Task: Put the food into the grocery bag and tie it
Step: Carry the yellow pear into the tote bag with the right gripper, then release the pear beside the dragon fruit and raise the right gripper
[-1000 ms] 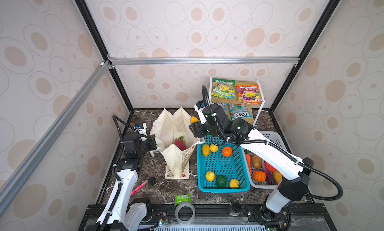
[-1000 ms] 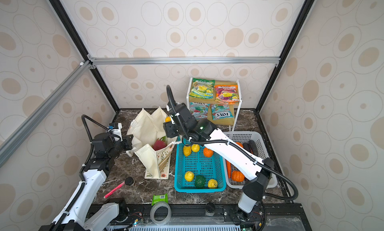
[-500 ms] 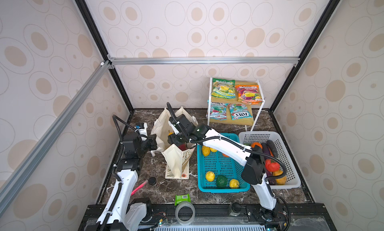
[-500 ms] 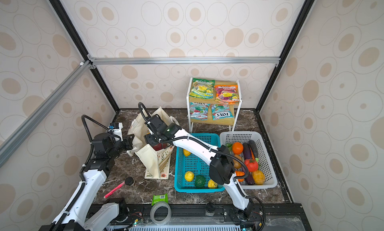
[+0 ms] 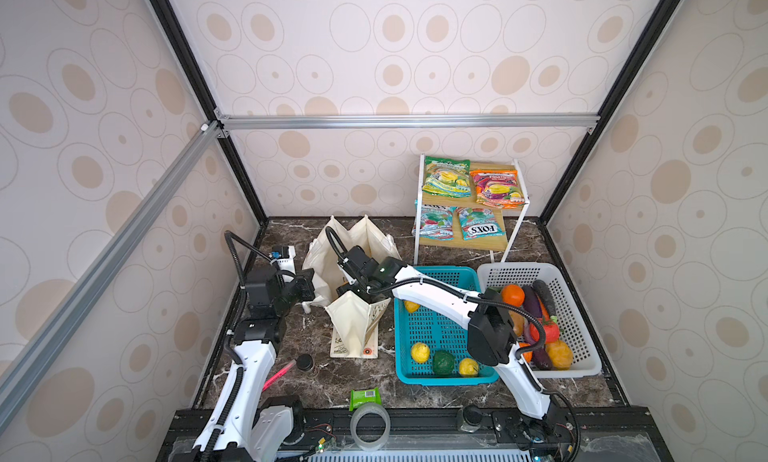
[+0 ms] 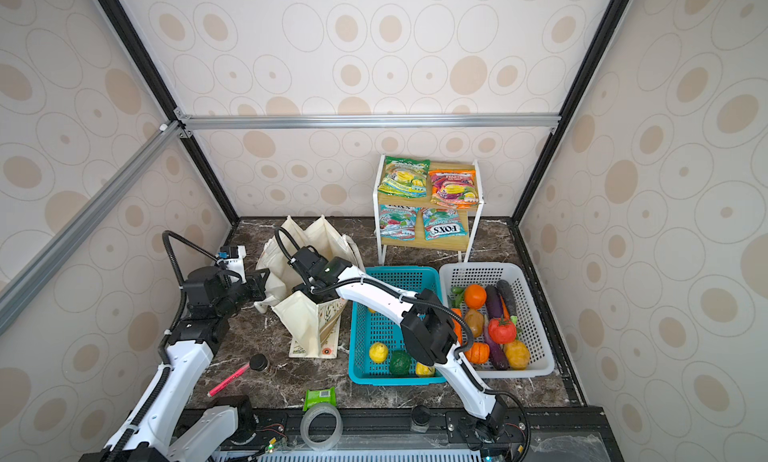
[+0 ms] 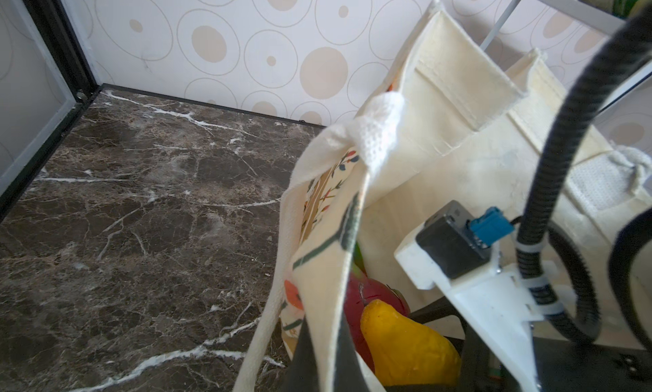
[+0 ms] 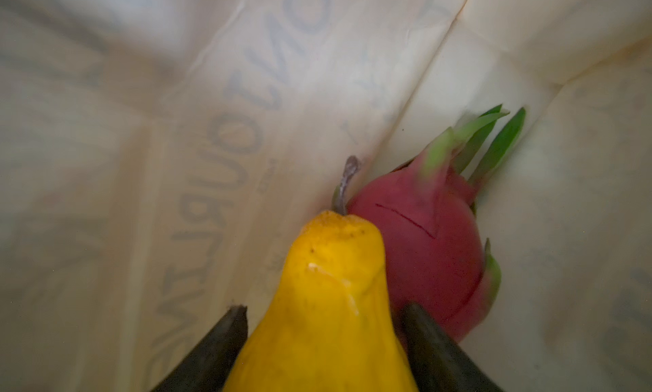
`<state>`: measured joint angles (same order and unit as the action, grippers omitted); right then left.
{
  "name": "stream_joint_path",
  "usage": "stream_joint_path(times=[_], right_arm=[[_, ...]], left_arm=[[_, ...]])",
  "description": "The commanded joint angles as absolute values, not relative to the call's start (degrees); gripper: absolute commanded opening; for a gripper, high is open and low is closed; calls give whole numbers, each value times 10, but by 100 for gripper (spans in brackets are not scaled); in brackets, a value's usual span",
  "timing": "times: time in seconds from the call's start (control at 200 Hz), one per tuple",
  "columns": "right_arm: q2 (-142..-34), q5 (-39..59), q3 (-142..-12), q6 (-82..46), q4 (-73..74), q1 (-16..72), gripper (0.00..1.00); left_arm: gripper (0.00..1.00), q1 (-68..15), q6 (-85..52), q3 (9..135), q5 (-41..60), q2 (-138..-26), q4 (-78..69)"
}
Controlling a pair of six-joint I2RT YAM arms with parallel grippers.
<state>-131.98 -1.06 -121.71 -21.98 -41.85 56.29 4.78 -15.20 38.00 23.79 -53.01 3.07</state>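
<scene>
The cream grocery bag [image 5: 361,239] [image 6: 309,237] stands open at the left of the floor. My left gripper [image 7: 323,365] is shut on the cloth of its near rim [image 5: 309,283] and holds it apart. The right gripper [image 8: 323,306] reaches down inside the bag [image 8: 176,125]. Its dark fingers [image 8: 225,337] sit close on either side of a yellow pear [image 8: 328,319] [image 7: 405,344], which fills the gap. The pear's tip leans against a pink dragon fruit [image 8: 423,238] [image 7: 360,295] lying on the bag's bottom. In both top views the bag's walls hide the right fingers.
A blue basket [image 5: 440,273] with lemons [image 5: 419,351] stands right of the bag, then a white basket [image 5: 490,273] of toy vegetables. Snack packets [image 5: 446,177] lie on a white shelf at the back. A tape roll [image 5: 370,424], green packet [image 5: 364,396] and pink pen [image 5: 278,377] lie in front.
My right arm has swung from above the blue basket leftward and down into the bag with the yellow pear. The left arm and bag rim have stayed put.
</scene>
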Motion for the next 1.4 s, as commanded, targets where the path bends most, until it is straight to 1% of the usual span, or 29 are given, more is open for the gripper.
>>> stream_joint_path(times=[0.0, 0.235, 0.275, 0.3, 0.32, 0.405, 0.485, 0.725, 0.88, 0.99, 1.07, 1.17, 1.27, 1.32, 1.395], right_arm=[[-1358, -34, -1245, -224, -479, 566, 74], [-1364, -33, -1288, -221, -510, 567, 83], [-1357, -27, -1293, -217, -509, 567, 87], [-1351, -23, -1299, -213, -509, 567, 97], [-1347, -20, -1304, -209, -510, 568, 100], [-1326, -24, -1322, -191, -512, 572, 100], [-1297, -51, -1339, -176, -512, 577, 100], [-1213, -126, -1339, -167, -514, 587, 100], [-1156, -215, -1344, -158, -535, 594, 100], [-1114, -250, -1330, -149, -556, 594, 100], [-1082, -289, -1321, -167, -581, 594, 100], [-1038, -321, -1273, -161, -611, 594, 100], [-984, -341, -1201, -114, -614, 594, 100], [-944, -370, -1138, -128, -596, 594, 100], [-892, -378, -1077, -159, -574, 591, 100]], left_arm=[[0, 50, -148, 381, 246, -518, 16], [0, 50, -147, 382, 240, -519, 23], [0, 50, -147, 382, 238, -518, 23], [0, 49, -147, 381, 236, -517, 24], [0, 50, -147, 381, 235, -517, 24], [0, 49, -147, 381, 226, -516, 27], [0, 49, -145, 383, 218, -518, 33], [0, 50, -145, 383, 218, -518, 32], [0, 50, -144, 383, 214, -517, 33], [0, 50, -145, 384, 212, -516, 34], [0, 50, -143, 385, 210, -517, 34], [0, 50, -143, 385, 207, -517, 35], [0, 50, -141, 385, 204, -514, 36], [0, 50, -141, 385, 203, -513, 36], [0, 49, -141, 387, 204, -513, 35]])
